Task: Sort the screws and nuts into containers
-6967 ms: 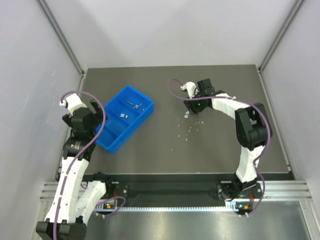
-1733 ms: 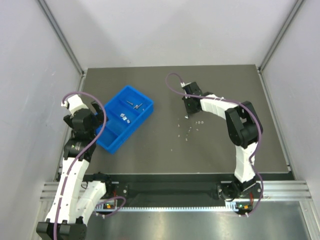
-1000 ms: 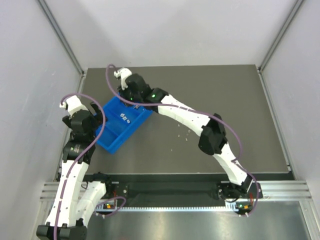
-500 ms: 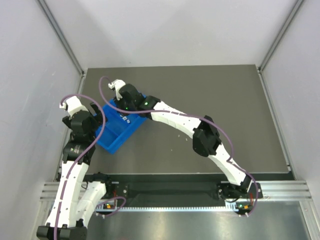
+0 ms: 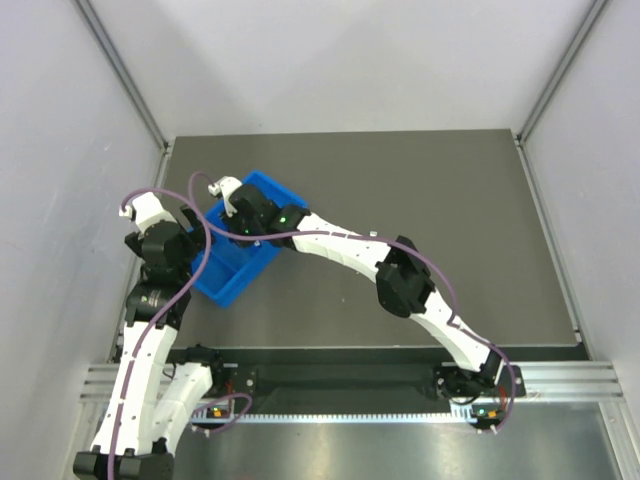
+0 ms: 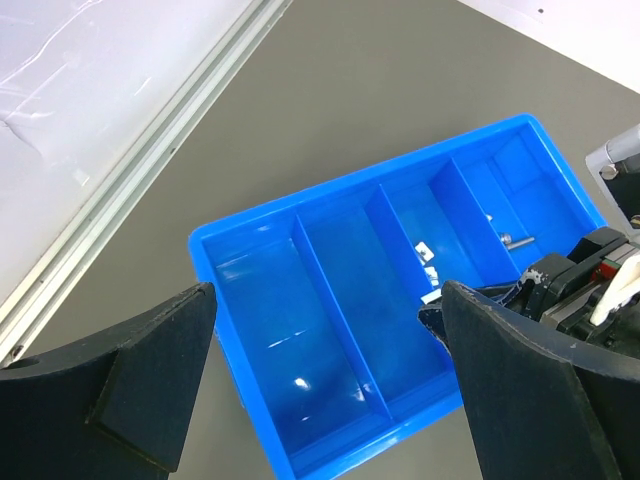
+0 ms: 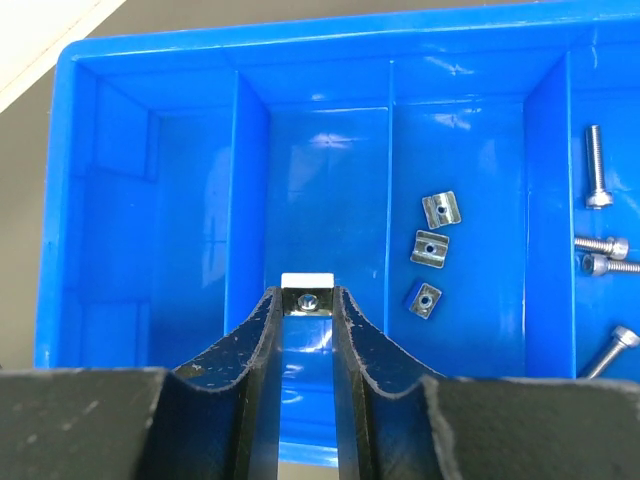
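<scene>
My right gripper [image 7: 307, 302] is shut on one small square silver nut [image 7: 307, 297] and holds it above the blue tray [image 7: 300, 45]. In the right wrist view it hangs over the compartment just left of the one holding three nuts [image 7: 430, 248]. Several screws [image 7: 594, 165] lie in the end compartment to the right. From above, the right gripper [image 5: 243, 222] reaches across the tray [image 5: 232, 278]. My left gripper [image 6: 325, 300] stands wide open beside the tray's [image 6: 250, 225] left side, holding nothing.
The right arm [image 5: 340, 248] stretches diagonally across the dark table [image 5: 450, 200] and covers the spot where loose parts lay. Grey walls close in on the left and right. The left arm [image 5: 150, 300] stands by the table's left edge.
The right arm has carried its nut from the table's middle leftward to over the tray, then further along it toward the near end. The left arm has stayed put.
</scene>
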`<move>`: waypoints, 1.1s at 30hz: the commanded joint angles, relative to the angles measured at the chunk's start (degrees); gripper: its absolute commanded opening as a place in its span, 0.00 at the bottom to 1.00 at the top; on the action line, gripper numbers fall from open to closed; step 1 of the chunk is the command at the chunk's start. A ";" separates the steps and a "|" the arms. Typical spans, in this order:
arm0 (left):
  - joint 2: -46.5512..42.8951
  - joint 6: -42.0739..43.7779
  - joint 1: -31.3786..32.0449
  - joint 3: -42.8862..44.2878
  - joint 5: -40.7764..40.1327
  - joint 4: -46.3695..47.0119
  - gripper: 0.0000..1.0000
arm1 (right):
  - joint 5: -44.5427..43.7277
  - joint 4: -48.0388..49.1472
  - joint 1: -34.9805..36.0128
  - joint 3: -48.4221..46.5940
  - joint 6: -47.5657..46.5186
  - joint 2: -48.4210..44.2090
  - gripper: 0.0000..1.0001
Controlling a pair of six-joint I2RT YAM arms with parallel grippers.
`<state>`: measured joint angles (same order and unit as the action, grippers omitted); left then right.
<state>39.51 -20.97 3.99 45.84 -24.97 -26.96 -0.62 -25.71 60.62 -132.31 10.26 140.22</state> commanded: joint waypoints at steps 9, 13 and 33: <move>-1.45 0.76 -0.21 0.03 -1.40 2.97 0.99 | -1.22 1.37 0.20 0.91 -1.30 -3.20 0.08; -1.54 0.84 -0.30 -0.23 -1.75 3.41 0.99 | -0.96 1.54 -1.11 2.40 -0.60 -5.04 0.08; 0.93 2.34 -0.47 -6.11 -6.93 11.13 0.99 | 3.44 0.58 -7.44 5.04 -7.45 -14.19 0.03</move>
<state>41.74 -19.55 3.79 41.98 -29.52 -21.56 1.69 -26.20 54.28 -126.98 4.32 131.31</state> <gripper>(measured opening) 0.991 0.202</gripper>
